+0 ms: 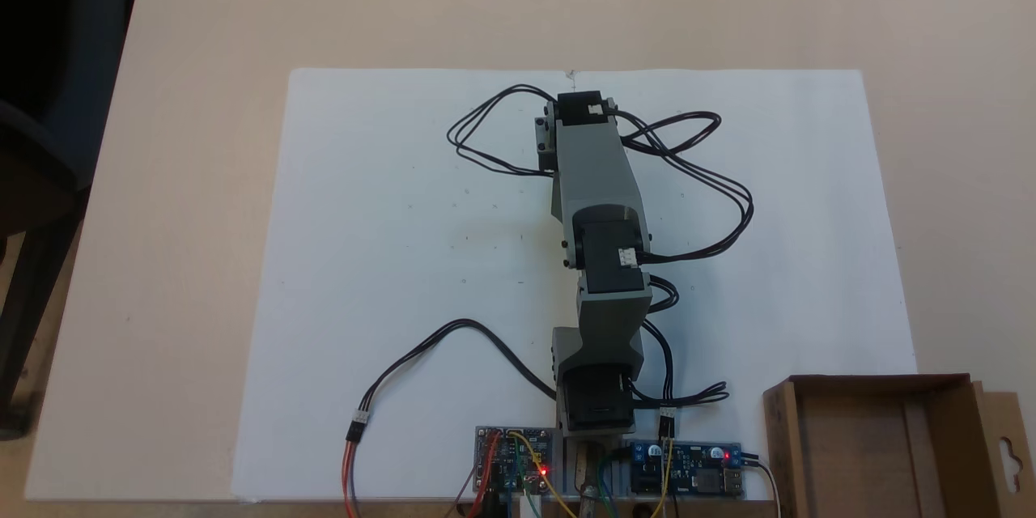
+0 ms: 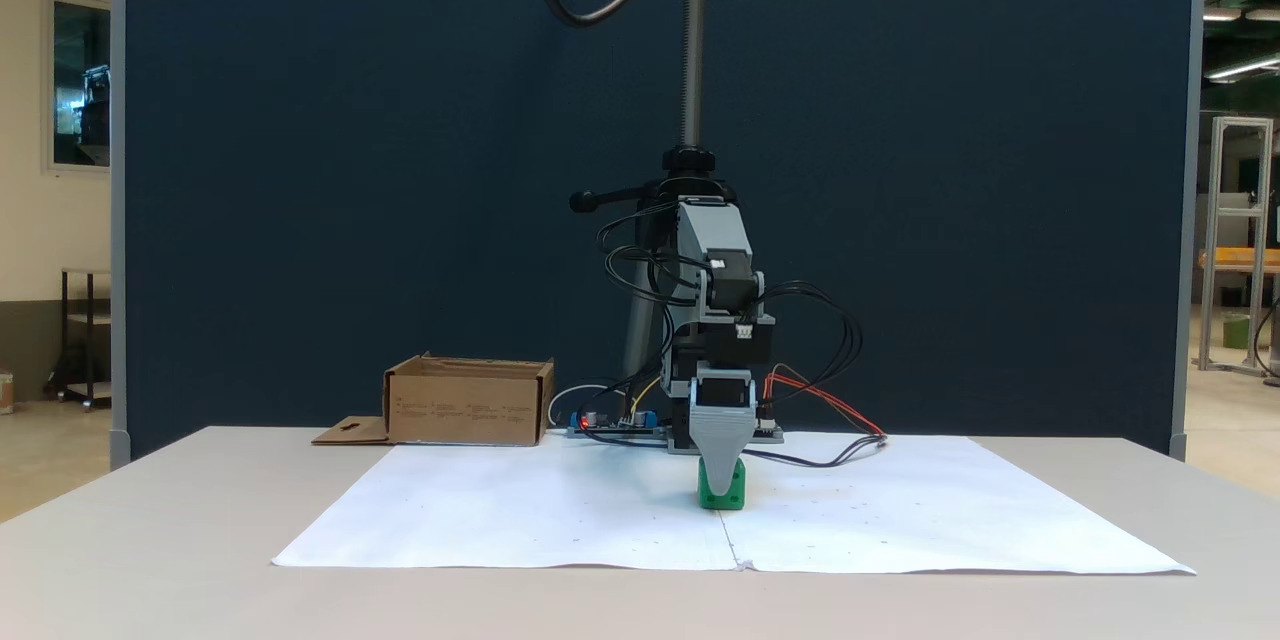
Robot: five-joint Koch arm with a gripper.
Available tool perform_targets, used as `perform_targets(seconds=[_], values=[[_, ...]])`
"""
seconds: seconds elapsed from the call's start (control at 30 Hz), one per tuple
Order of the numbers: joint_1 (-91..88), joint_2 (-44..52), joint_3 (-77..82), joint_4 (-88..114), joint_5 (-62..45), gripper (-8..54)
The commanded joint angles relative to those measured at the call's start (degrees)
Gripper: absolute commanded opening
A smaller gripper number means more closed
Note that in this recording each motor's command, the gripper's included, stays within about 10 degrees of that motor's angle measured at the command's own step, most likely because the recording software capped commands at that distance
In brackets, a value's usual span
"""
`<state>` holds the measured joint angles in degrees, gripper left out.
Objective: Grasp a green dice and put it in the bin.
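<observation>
The green dice [image 2: 735,498] rests on the white paper [image 2: 560,510], in front of the arm's base. My gripper [image 2: 720,482] points straight down onto it. Its grey front jaw covers the middle of the dice's near face. The other jaw is behind the first, so the gap between them is hidden. From the higher fixed view the outstretched arm [image 1: 595,170] covers the dice. The bin [image 2: 468,407] is a brown cardboard box standing beside the base on my right, and its wall [image 1: 781,453] shows at the bottom right of the higher view.
Circuit boards [image 1: 518,453] and loose black cables [image 1: 696,178] lie around the arm's base. The bin's flap [image 1: 1008,453] with its keyhole cutout sticks out sideways. A dark blue screen [image 2: 350,170] stands behind the table.
</observation>
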<state>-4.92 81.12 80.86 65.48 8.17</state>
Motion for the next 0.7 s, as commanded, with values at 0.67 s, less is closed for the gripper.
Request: perform_targets(seconds=[0.67], values=[[0.26, 0.09, 0.44, -7.65, 5.27, 29.7]])
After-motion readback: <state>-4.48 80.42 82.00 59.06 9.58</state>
